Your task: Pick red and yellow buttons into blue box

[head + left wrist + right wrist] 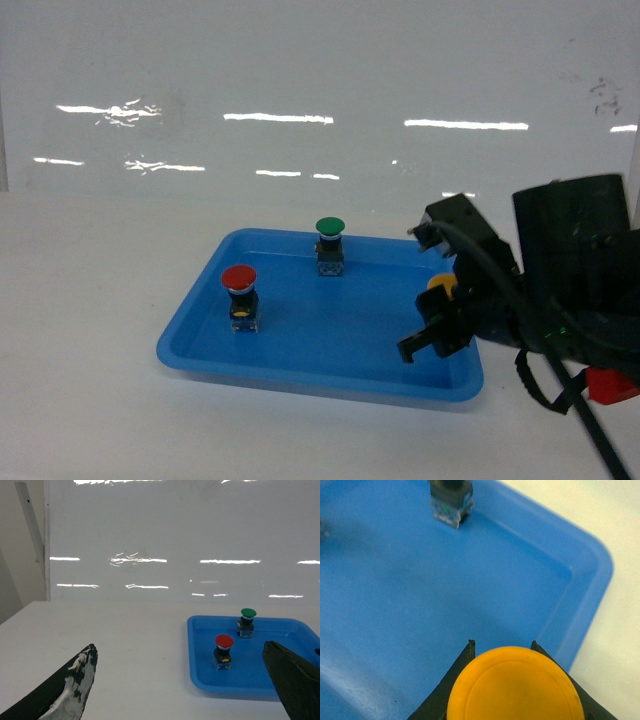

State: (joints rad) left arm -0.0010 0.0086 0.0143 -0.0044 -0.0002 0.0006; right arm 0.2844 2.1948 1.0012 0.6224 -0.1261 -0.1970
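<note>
The red button (240,285) stands upright on the left part of the blue box (330,335), a shallow tray. It shows in the left wrist view too, the red button (224,647) inside the blue box (200,652). My right gripper (438,325) hangs over the tray's right end, shut on the yellow button (441,285). In the right wrist view the yellow button (515,687) fills the space between the fingers of the right gripper (502,645), above the blue box (395,580) near its corner. My left gripper (180,647) is open over bare table, left of the tray.
A green button (330,240) stands at the back of the tray, also the green button (247,617) in the left wrist view. A button's black body with a clear base (451,502) sits ahead of the right gripper. White table surrounds the tray; a glossy white wall stands behind.
</note>
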